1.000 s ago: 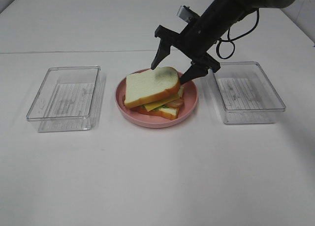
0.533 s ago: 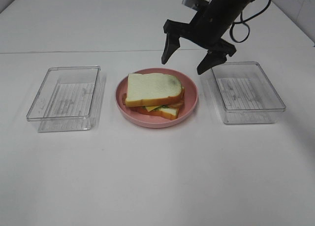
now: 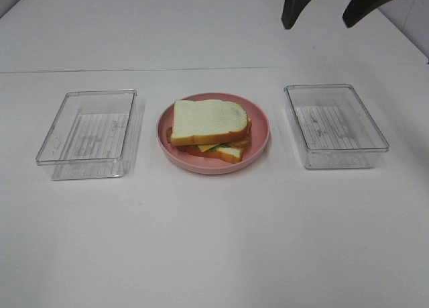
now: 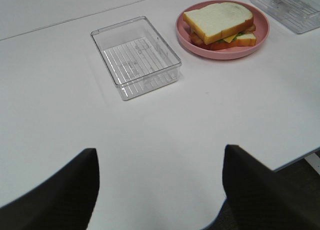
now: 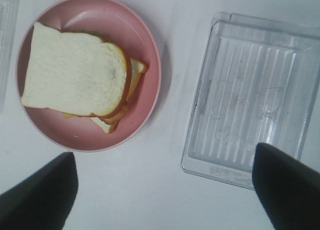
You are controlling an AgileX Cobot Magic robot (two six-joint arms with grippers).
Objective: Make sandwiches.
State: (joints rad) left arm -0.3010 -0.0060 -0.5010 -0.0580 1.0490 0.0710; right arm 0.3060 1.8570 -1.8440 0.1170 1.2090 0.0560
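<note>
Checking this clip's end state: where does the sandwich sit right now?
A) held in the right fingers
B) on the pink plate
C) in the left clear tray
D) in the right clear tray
B: the sandwich rests on the pink plate, between two clear trays holding nothing.

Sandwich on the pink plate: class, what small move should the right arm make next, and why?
Probably lift clear and rest. The sandwich looks finished, its top bread slice lying on the fillings on the pink plate. The right gripper is raised off to the right of it, jaws open and empty, and both clear trays hold nothing.
</note>
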